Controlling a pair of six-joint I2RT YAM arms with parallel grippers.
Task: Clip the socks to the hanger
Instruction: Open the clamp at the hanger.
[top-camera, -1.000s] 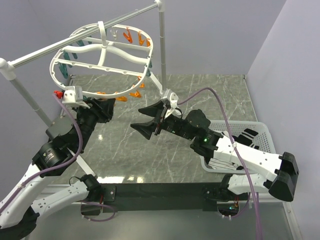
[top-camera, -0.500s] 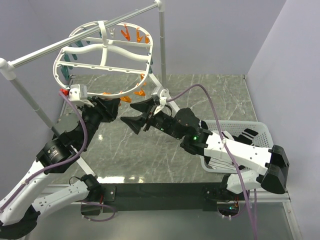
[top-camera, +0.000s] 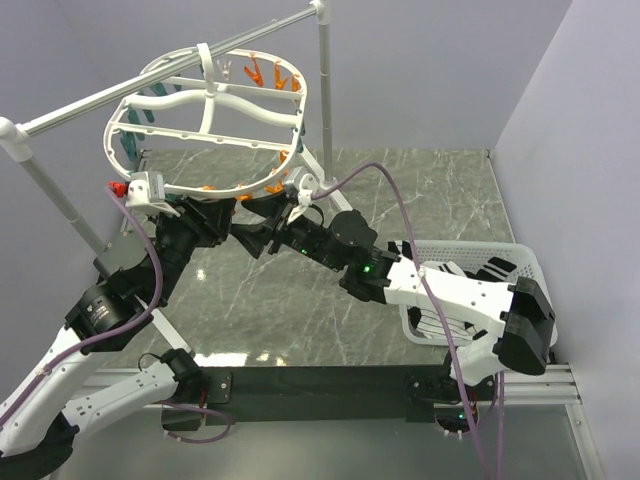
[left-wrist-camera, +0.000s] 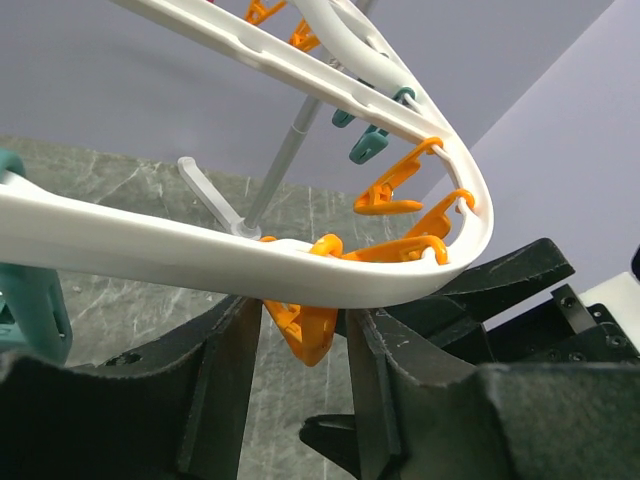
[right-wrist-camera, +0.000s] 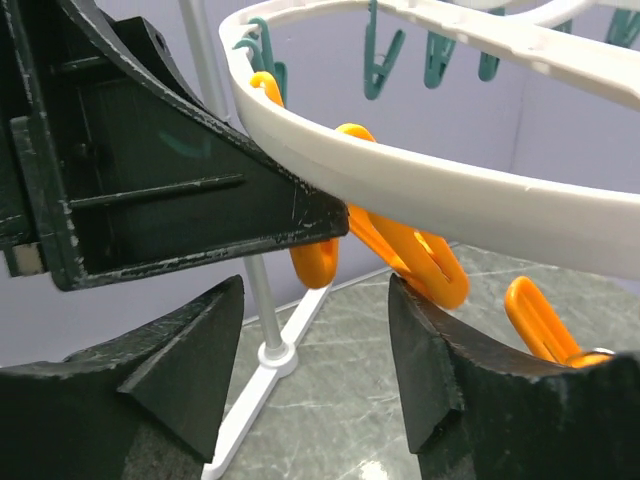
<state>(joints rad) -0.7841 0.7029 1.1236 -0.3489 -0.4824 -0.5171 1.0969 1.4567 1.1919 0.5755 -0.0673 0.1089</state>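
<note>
We find the left gripper (left-wrist-camera: 300, 318) clamped on a clip (left-wrist-camera: 308, 342) below the hanger (left-wrist-camera: 180, 258), the right gripper (right-wrist-camera: 315, 300) apart beside it. Crowding risks collision.

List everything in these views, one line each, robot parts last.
hanger: one, white, hung on the rail, upper left
orange clips: several, orange, along the hanger's rim
teal clips: several, teal, along the hanger's rim
rail: one, silver with white joints, back left
basket: one, white lattice, table's right side
socks: count unclear, black ones showing, in the basket, partly hidden
table: one, grey marbled, under everything
left hand: one, black, under the hanger's near rim, closed on an orange clip
right hand: one, black, open and empty, facing the left hand below the rim
</note>
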